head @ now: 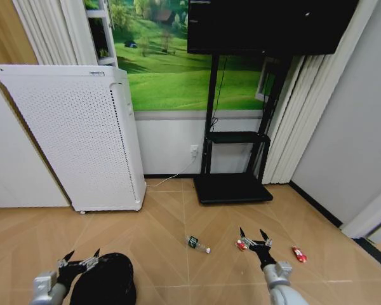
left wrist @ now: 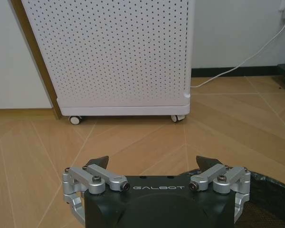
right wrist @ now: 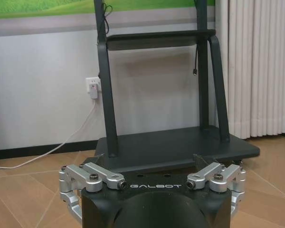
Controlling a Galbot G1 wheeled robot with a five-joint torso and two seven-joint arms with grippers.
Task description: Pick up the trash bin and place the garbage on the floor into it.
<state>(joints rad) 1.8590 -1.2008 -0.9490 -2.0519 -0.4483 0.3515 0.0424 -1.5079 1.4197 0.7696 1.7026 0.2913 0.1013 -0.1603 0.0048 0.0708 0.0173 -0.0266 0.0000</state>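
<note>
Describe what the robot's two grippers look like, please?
Both match. The left gripper and right gripper each have a black body printed GALBOT in pale letters, silver metal linkages with dark screws on either side, and two short, black, pointed fingertips. In the head view, light grey wrist segments sit behind them.

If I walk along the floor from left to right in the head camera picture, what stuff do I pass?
Left gripper → trash bin → small bottle → red wrapper → right gripper → second red wrapper.
</note>
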